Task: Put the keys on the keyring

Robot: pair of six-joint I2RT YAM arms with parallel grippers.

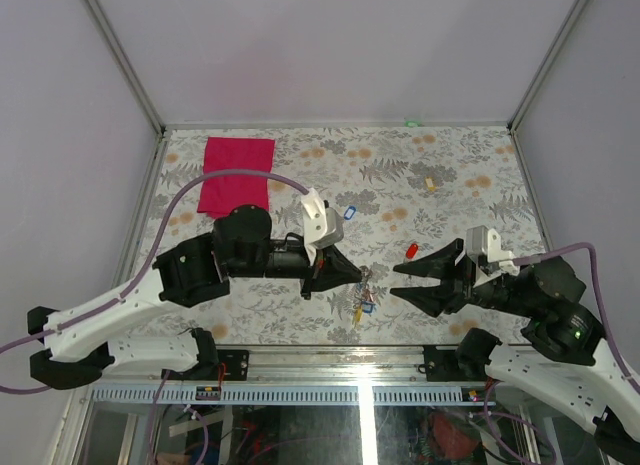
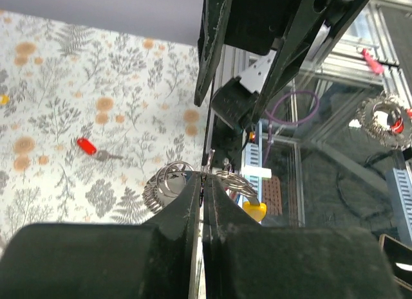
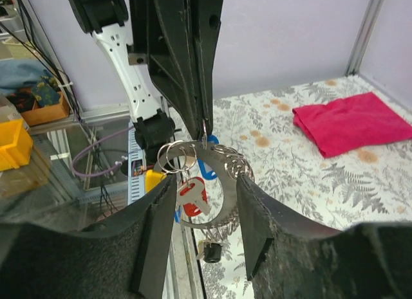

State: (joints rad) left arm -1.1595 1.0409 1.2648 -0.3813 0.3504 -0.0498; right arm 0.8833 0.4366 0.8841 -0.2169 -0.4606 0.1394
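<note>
The keyring [image 1: 365, 279] hangs over the near middle of the table [image 1: 470, 165].
Its keys [image 3: 193, 195] dangle below; the left gripper [image 2: 203, 181] is closed on the keyring, and the right gripper [image 1: 396, 282] stands partly open just right of it.

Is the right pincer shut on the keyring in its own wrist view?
No: the right pincer stands open, jaws apart on either side of the keyring, which the left pincer grips.

keyring [image 2: 165, 178] half hidden, behind left hand [image 2: 203, 182]
</note>
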